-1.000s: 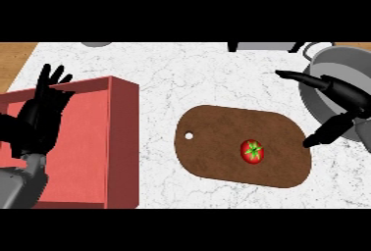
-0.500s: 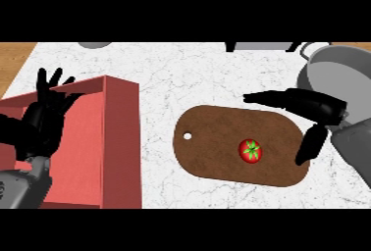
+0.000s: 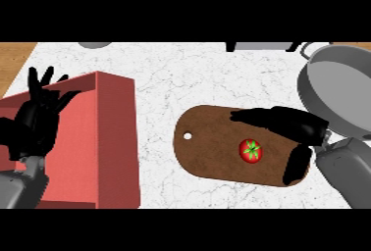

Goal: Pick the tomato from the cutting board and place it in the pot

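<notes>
A red tomato [image 3: 251, 150] with a green stem lies on the brown cutting board [image 3: 210, 152], right of its middle. My right hand [image 3: 301, 128] hangs over the board's right end, open, its fingers stretched out above the tomato and its thumb [image 3: 296, 166] just to the tomato's right; nothing is held. The grey pot [image 3: 340, 93] stands at the right edge, beyond that hand. My left hand [image 3: 36, 115] rests open at the far left, fingers up.
A red box-like container [image 3: 109, 137] stands left of the board, under my left hand. Grey objects [image 3: 261, 46] show along the counter's far edge. White marble counter [image 3: 181, 83] lies between container and board.
My right hand has moved left and down from beside the pot until it reaches over the board's right end, close around the tomato. The tomato and left hand stay put.
</notes>
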Robot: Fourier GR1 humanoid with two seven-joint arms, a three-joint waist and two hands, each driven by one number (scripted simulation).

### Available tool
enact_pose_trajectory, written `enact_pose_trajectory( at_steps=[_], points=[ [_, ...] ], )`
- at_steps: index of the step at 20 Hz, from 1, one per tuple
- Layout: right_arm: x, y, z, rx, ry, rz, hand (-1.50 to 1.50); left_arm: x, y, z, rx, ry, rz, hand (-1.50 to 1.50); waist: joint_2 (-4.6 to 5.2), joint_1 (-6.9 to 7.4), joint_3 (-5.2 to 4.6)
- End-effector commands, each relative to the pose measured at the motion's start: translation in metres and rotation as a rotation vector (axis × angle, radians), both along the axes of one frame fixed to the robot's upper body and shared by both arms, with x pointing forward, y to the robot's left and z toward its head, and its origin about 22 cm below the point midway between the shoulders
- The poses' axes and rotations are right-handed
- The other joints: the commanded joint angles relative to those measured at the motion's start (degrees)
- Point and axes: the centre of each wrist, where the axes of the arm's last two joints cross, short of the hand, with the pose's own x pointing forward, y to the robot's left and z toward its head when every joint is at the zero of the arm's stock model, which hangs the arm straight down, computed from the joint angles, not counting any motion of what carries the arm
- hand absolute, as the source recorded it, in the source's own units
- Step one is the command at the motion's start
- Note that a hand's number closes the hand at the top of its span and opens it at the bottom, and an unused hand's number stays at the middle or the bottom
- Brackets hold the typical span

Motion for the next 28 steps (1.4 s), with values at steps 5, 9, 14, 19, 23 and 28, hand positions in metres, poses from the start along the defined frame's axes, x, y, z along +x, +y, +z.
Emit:
enact_pose_trajectory(
  at_steps=[5,9,14,19,23,28],
  points=[
    [-0.008,-0.006,-0.028,-0.124,-0.038,-0.051,-1.5,-0.004,-0.001,0.0,-0.015,0.021,0.008,0.0,0.14,0.26,-0.15],
    [-0.01,0.019,-0.038,-0.104,-0.034,-0.07,-1.5,-0.014,0.003,-0.01,0.015,0.023,-0.005,0.0,0.1,0.32,-0.17],
    [-0.003,0.009,-0.051,-0.113,-0.031,-0.047,-1.5,-0.001,-0.018,0.003,-0.031,0.028,-0.014,0.0,0.14,0.24,-0.15],
    [0.008,0.012,-0.046,-0.13,-0.042,-0.071,-1.5,-0.007,0.004,0.002,-0.01,0.018,-0.014,0.0,0.15,0.37,-0.17],
    [-0.003,0.019,-0.097,-0.14,-0.04,-0.103,-1.5,0.001,0.015,-0.006,-0.018,0.029,-0.005,0.0,0.31,0.49,-0.16],
    [0.016,0.007,-0.077,-0.171,-0.073,0.058,1.5,0.006,0.002,0.009,-0.024,0.012,-0.01,0.0,0.32,0.55,-0.15]
  ],
)
